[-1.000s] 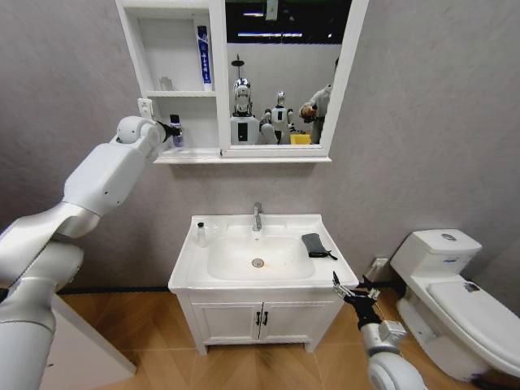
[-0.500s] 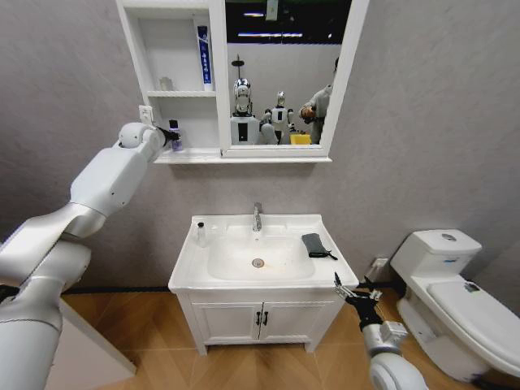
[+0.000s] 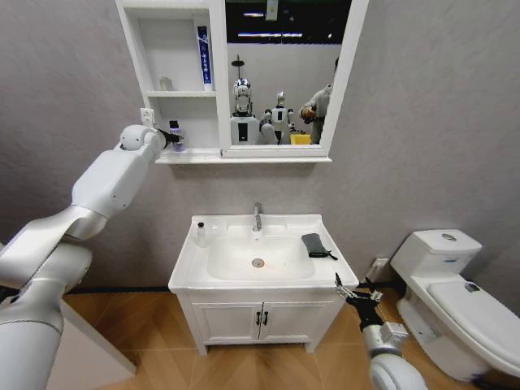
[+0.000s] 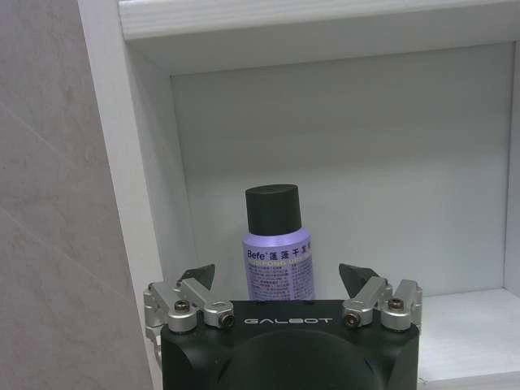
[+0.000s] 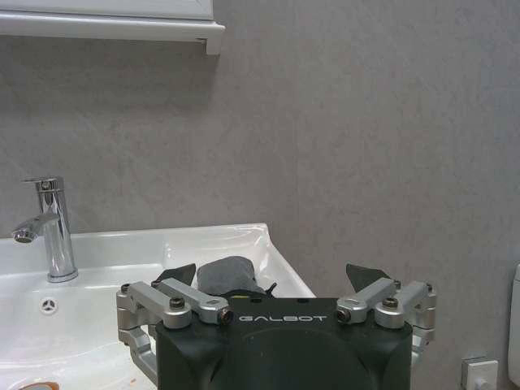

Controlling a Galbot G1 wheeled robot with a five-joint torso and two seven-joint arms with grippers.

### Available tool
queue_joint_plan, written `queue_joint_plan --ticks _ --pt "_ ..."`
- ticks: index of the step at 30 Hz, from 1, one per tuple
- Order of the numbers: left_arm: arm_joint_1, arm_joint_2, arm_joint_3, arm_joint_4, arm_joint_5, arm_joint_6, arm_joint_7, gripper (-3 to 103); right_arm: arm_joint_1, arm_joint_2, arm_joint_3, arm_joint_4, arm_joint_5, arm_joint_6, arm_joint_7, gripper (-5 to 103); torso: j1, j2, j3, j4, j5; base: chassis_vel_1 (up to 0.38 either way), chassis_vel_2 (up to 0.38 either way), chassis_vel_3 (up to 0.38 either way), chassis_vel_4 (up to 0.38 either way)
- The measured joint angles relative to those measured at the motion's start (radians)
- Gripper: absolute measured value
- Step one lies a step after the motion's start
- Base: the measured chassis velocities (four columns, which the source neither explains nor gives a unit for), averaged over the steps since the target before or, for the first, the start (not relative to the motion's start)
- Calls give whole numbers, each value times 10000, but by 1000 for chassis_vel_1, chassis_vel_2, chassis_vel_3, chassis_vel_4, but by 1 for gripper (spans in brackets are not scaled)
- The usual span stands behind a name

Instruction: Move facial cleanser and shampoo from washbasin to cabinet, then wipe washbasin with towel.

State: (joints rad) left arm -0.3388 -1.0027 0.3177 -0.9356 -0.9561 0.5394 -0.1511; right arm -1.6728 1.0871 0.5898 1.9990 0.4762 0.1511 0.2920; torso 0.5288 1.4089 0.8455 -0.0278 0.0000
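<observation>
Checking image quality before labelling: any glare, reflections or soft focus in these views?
Head view: the mirror reflects robots and a room behind; the washbasin bowl shows mild sheen. Left wrist view: the purple bottle is sharp, its label readable, in even shelf light. Right wrist view: the tap carries bright chrome highlights.

Glossy white rounded arm shells; black wrist housings marked GALBOT; silver screwed brackets carrying black-tipped jaws.

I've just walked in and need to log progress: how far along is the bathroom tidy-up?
Done: a blue tube stands in the cabinet, and a purple bottle sits on its lowest shelf. In hand: the left gripper is open around that bottle, not clamping it. Left: the towel lies folded on the washbasin rim, wiping not started; the right gripper hangs open beside the basin.
</observation>
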Motion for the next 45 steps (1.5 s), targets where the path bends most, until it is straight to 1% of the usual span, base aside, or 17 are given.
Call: queue_joint_plan --ticks 2,4,6,8,9,11,12,16,22,24,25,27,33,35,38,42,45 --pt "252 339 -165 -696 -184 116 -206 96 12 -47 -4 12 1 0 0 100 1 0 0 -2 0 0 0 0 0" --pt "420 560 -262 -1106 -325 186 -338 98 18 -63 -4 20 3 1 2 100 0 0 0 -1 0 0 0 0 0" --pt "617 835 -366 -1570 -499 247 -469 100 23 -76 -8 22 4 0 2 100 0 0 0 -2 1 0 0 0 0" --pt "1286 1708 -788 -3064 -1033 327 -966 100 32 -77 -32 2 -18 3 -8 100 0 0 0 6 -3 0 0 0 0" --pt "1286 1708 -788 -3064 -1033 327 -966 100 32 -77 -32 2 -18 3 -8 100 0 0 0 6 -3 0 0 0 0" --pt "2140 2474 -1473 -4687 -1481 337 -1447 100 32 -68 -56 -2 -29 4 -5 100 0 0 -2 8 -1 0 0 0 0" --pt "2140 2474 -1473 -4687 -1481 337 -1447 100 32 -68 -56 -2 -29 4 -5 100 0 0 -2 8 -1 0 0 0 0" --pt "4565 3518 -2876 -7044 -1970 300 -2205 100 24 -92 -93 18 -54 -4 29 100 -2 0 -1 1 -6 0 0 0 0" --pt "6626 4141 -3997 -8670 -2029 65 -2521 100 34 -81 -95 32 -66 -27 54 100 -2 0 -1 2 3 0 0 0 0" --pt "8224 4504 -4615 -9589 -1867 -317 -2680 100 31 -13 -122 -24 -126 -30 53 100 -3 1 -2 1 0 0 0 0 0" --pt "8224 4504 -4615 -9589 -1867 -317 -2680 100 31 -13 -122 -24 -126 -30 53 100 -3 1 -2 1 0 0 0 0 0" --pt "9347 4676 -4890 -10113 -1624 -825 -2727 100 71 110 -153 -61 -212 -2 40 100 -3 0 -1 5 -2 0 0 0 0" --pt "10251 4329 -4574 -10456 -968 -1860 -3224 100 -53 411 -96 -38 -344 58 34 100 -2 1 -2 -5 4 0 0 0 0" --pt "10983 3835 -4391 -10332 -156 -2563 -3461 100 -97 470 -86 10 -394 76 35 100 -1 0 -1 -5 2 0 0 0 0" --pt "11778 3329 -4288 -9993 592 -3085 -3609 100 -138 485 -50 46 -400 86 36 100 0 0 0 2 -1 0 0 0 0" --pt "12562 2688 -4220 -9456 1507 -3538 -3432 100 -195 460 -6 43 -400 97 36 100 -1 0 0 5 -1 0 0 0 0" --pt "12792 1817 -3991 -8660 2200 -3847 -3123 100 -166 378 -1 -6 -391 100 55 100 -1 0 0 3 -1 0 0 0 0"
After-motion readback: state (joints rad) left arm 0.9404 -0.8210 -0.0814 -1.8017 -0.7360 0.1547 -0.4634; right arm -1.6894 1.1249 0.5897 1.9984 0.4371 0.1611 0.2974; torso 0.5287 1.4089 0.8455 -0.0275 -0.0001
